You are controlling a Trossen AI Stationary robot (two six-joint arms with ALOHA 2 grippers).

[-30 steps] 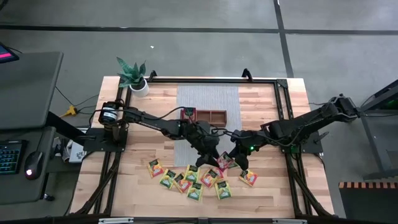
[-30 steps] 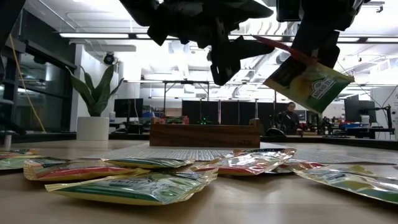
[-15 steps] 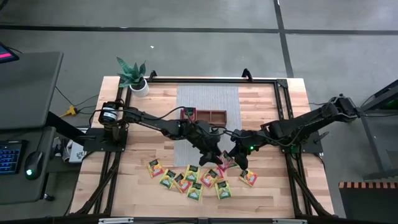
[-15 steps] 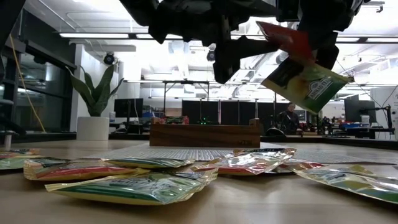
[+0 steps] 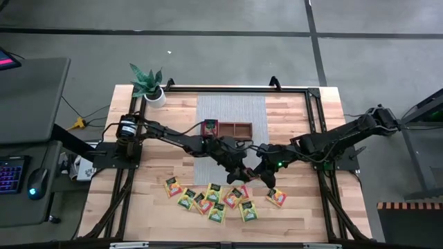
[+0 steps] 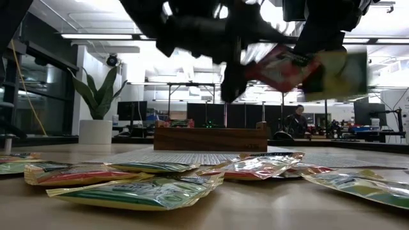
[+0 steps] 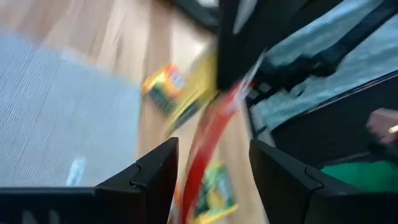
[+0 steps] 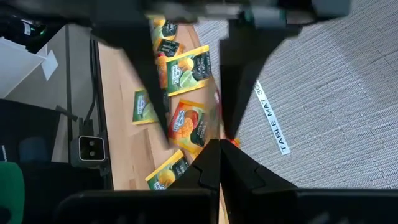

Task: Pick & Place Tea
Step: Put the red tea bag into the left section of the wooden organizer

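Note:
Several red, yellow and green tea packets lie flat on the wood near the table's near edge. My right gripper is shut on two packets, a red one and a green-and-yellow one, which are held in the air over the pile. My left gripper is open. Its two fingers stand on either side of the red packet's edge without clearly touching it. The two grippers meet above the table's middle. The brown wooden tray sits farther back on the grey mat. My right gripper pinches the two packets between its two fingers at one edge, coming slanting down from the table's right. The packets are lifted clear of the table. The red one sticks out sideways from the fingers toward my left gripper, tilted rather than hanging.
A red packet lies in the tray's left compartment. A potted plant stands at the far left corner. A black frame runs along the table's edges. Bare wood lies to the right of the pile.
My left gripper has moved toward the right gripper, and its open fingers now straddle the held red packet. The green-and-yellow packet hung slanting below the right gripper. It has swung up to a more level tilt and shows blurred now.

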